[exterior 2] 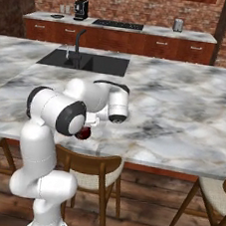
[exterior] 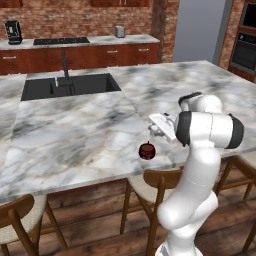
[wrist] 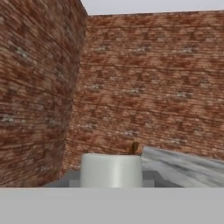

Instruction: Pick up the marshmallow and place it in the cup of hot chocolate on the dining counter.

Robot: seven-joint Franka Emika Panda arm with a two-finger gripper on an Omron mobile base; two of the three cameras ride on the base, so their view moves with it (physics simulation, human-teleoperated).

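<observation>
The worktop (exterior: 75, 130) is grey-white marble with darker grey veins and faint tan streaks. Set into it, the sink (exterior: 70, 86) is matt black, as is the tap (exterior: 65, 70) behind the sink. Near the worktop's front edge the cup (exterior: 147, 150) is dark red-brown. Between the tool's (wrist: 111, 175) tips, the marshmallow (wrist: 111, 170) is plain white. Beyond the sink, the wall (exterior: 75, 17) is mottled red-brown brick.

Two base cams behind arm, L and R, both on dining counter (exterior: 75, 135); hand cam level, toward brick wall (wrist: 148, 78).
</observation>
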